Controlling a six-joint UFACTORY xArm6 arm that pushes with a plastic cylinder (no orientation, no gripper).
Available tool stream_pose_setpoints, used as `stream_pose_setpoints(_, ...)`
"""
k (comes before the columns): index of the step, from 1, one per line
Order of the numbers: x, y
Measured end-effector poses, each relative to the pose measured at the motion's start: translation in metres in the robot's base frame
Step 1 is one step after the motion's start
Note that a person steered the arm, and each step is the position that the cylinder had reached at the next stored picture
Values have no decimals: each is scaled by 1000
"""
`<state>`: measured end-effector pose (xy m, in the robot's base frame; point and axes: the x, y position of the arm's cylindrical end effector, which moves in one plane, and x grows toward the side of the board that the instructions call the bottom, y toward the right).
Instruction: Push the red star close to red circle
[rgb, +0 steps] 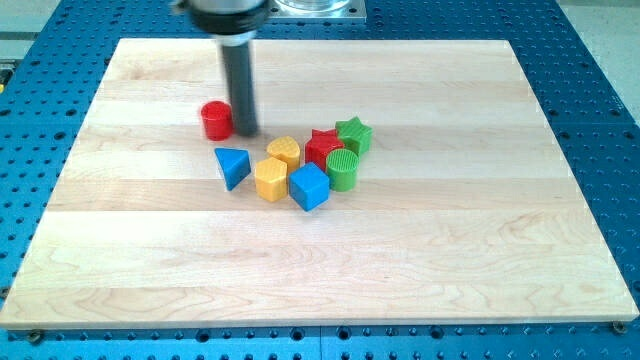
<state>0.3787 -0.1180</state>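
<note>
My tip (246, 133), bare rod with nothing grasped, sits just right of the red circle (216, 120), upper left; the red star (323, 146) is mid-frame among the cluster on the board (400, 260).

The rod (240, 85) runs off the view's top edge

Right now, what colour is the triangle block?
Blue triangle block, clearest in the camera view.

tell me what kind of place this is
Probably a robotics lab bench. A wooden board lies on a blue perforated metal table, small coloured blocks such as the red star and red circle sit on it, and my tip stands just right of the circle.
</note>
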Motion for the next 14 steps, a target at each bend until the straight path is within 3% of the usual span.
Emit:
stream_pose_setpoints(2, 1, -49)
stream_pose_setpoints(3, 22, -87)
stream_pose_setpoints(4, 5, -29)
stream_pose_setpoints(6, 1, 230)
stream_pose_setpoints(8, 64, 272)
stream_pose_setpoints(9, 66, 195)
stream_pose_setpoints(11, 36, 201)
stream_pose_setpoints(13, 22, 26)
stream_pose_setpoints(14, 21, -12)
